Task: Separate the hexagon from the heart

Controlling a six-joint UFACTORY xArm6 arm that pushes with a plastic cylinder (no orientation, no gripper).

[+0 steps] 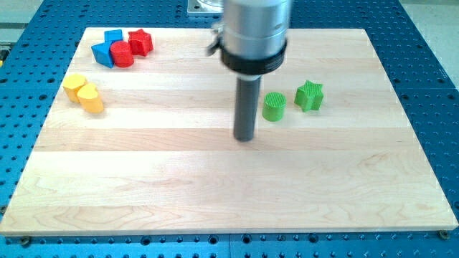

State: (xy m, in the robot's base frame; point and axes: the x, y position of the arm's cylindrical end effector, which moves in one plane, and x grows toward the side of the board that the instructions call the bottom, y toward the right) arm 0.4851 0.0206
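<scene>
Two yellow blocks touch each other at the view's left of the wooden board. The upper-left one looks like the hexagon (74, 84) and the lower-right one like the heart (91, 99). My tip (245, 137) rests on the board near its middle, far to the right of both yellow blocks and touching no block. The rod hangs from a grey cylindrical mount (254, 32) at the view's top.
A green cylinder (274, 107) stands just right of the rod, with a green star (310, 95) further right. At the top left, a blue cube (112, 36), a blue triangular block (103, 53), a red cylinder (122, 54) and a red star (140, 42) cluster together.
</scene>
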